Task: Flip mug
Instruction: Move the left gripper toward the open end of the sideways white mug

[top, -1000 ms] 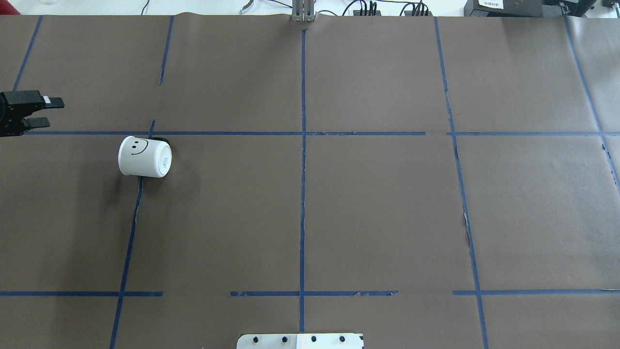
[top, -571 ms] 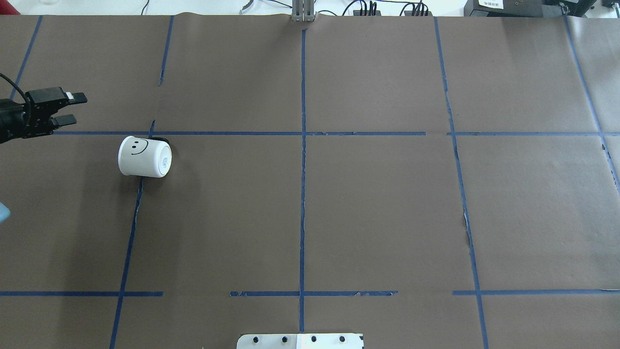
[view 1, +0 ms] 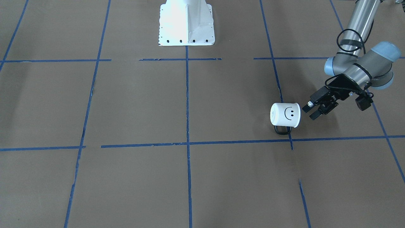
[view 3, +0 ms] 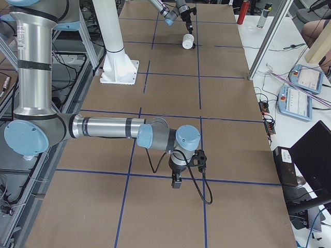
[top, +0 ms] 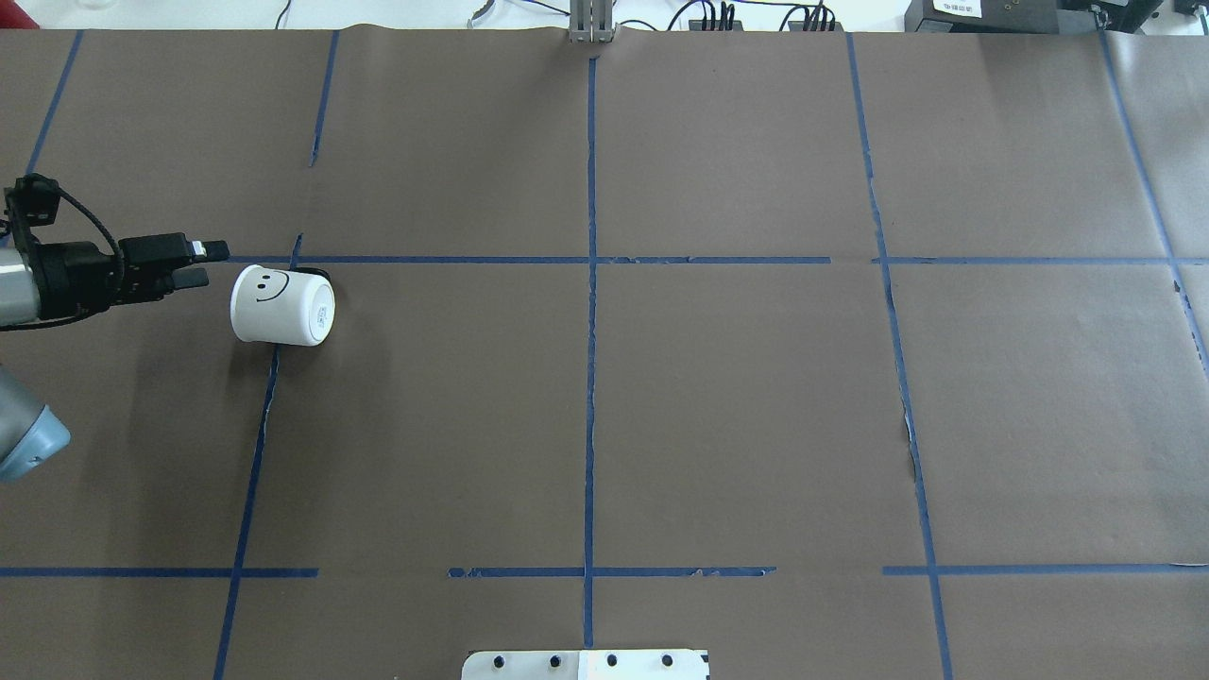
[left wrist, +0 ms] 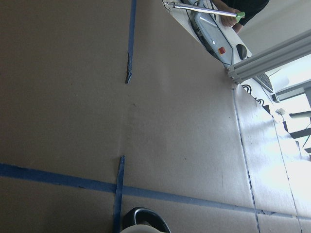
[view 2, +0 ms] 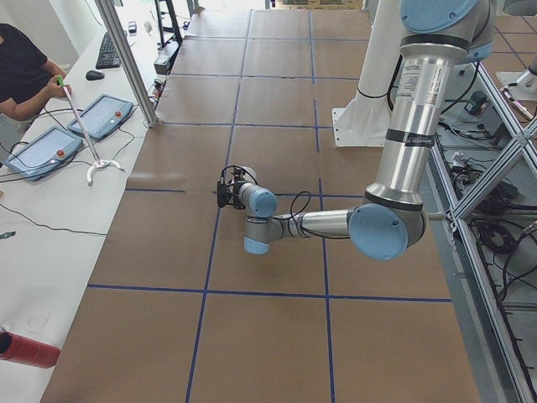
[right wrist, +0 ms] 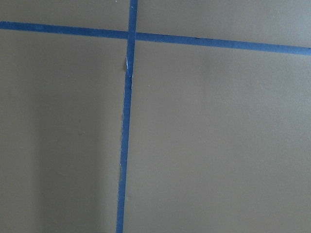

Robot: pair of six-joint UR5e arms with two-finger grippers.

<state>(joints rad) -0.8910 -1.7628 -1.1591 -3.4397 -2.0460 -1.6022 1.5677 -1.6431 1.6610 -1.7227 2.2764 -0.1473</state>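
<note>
The white mug point(top: 281, 305) lies on its side on the brown table, smiley face up, flat base toward the table's middle. Its black handle point(view 1: 282, 129) rests on the far side from the robot. It also shows in the front view point(view 1: 284, 115), the right side view point(view 3: 189, 41) and at the left wrist view's bottom edge point(left wrist: 146, 222). My left gripper point(top: 210, 263) is open and empty, just beside the mug's mouth end, apart from it; it also shows in the front view point(view 1: 309, 113). My right gripper point(view 3: 176, 181) shows only in the right side view, low over the table; I cannot tell its state.
Blue tape lines point(top: 591, 283) divide the brown paper cover into squares. The robot's white base plate point(top: 586, 664) sits at the near edge. An aluminium post point(top: 591, 24) stands at the far edge. Operator tablets point(view 2: 38, 151) lie on the side bench.
My left gripper has moved right and slightly nearer the robot, from the table's left edge up to the mug. The mug has not moved.
</note>
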